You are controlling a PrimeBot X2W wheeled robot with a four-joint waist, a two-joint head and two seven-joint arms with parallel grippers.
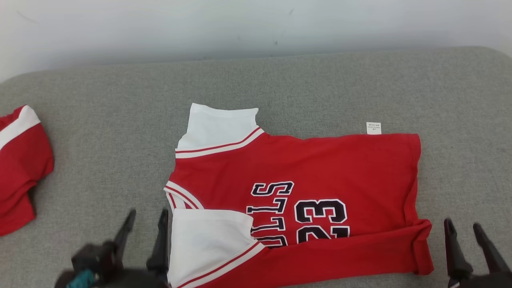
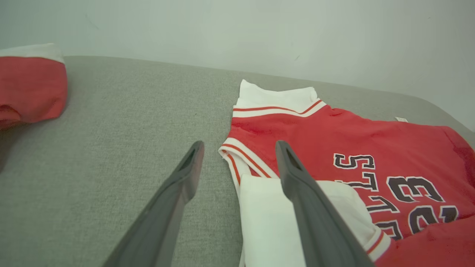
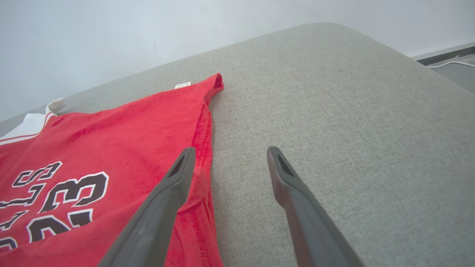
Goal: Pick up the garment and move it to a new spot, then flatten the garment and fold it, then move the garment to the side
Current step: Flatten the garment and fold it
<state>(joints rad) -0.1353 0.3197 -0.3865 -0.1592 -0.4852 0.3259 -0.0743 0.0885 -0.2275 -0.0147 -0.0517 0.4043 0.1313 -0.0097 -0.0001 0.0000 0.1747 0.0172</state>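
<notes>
Red jersey (image 1: 320,168) lying flat near the middle of a grey fabric-covered worktop (image 1: 120,132), turned sideways: neck opening toward the robot's left, hem toward its right. The body is red, with black, white-outlined lettering and the number 23 across the chest. Both short sleeves are white, joined to the body by red-and-white striped trim, and the same trim edges the neck. The far sleeve lies spread toward the pale wall (image 1: 240,24). The near sleeve (image 1: 208,240) is folded inward over the chest and hides part of the lettering; the near long edge of the body is turned over in a band running to the hem corner. A small white label (image 1: 373,128) projects from the far edge near the hem.

Left gripper (image 1: 147,214), jaws apart, sits just beside the neck and near sleeve. Right gripper (image 1: 462,225), jaws apart, sits just beside the near hem corner, above bare grey fabric. Neither holds cloth.

A second red-and-white garment (image 1: 20,160) lies well apart at the worktop's left edge.
</notes>
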